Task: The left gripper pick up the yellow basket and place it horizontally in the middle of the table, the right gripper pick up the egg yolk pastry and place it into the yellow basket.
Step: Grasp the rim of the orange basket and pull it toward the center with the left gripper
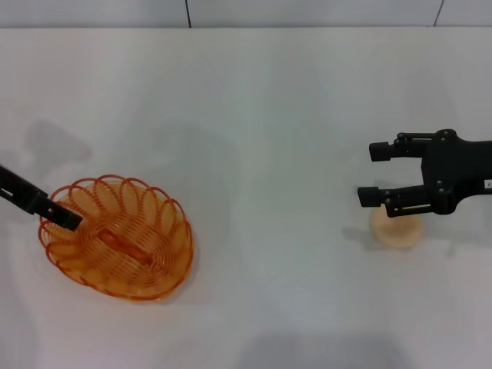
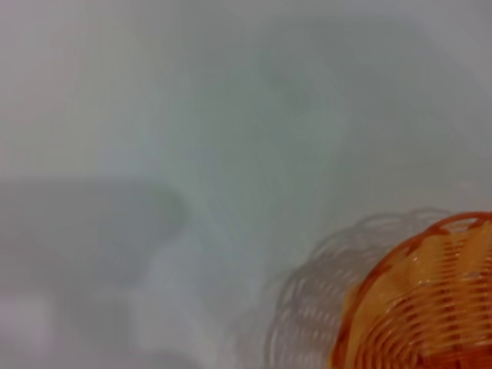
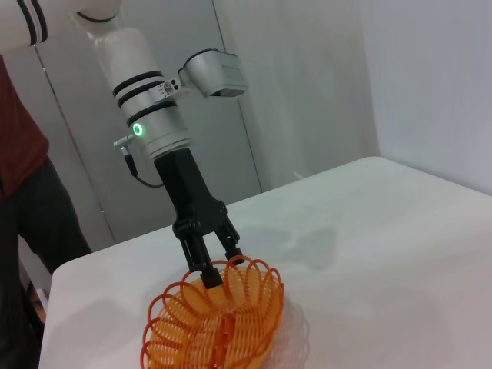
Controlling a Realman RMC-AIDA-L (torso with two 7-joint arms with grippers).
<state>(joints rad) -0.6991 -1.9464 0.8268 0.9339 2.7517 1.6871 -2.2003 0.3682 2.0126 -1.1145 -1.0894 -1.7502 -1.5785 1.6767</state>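
The yellow basket (image 1: 115, 238) is at the left of the table (image 1: 261, 115). My left gripper (image 1: 68, 217) comes in from the left edge and is open at the basket's far-left rim. In the right wrist view the left gripper (image 3: 221, 265) is open at the rim and the basket (image 3: 215, 327) rests on the table. The left wrist view shows part of the basket (image 2: 430, 307) with its shadow beside it. My right gripper (image 1: 375, 174) is open at the right, fingers pointing left. The egg yolk pastry (image 1: 397, 231) lies on the table just below its lower finger, partly hidden by it.
The table's far edge meets a grey wall (image 1: 231, 11) at the back. In the right wrist view a person in a dark red shirt (image 3: 15, 146) stands behind the table's corner, next to the left arm.
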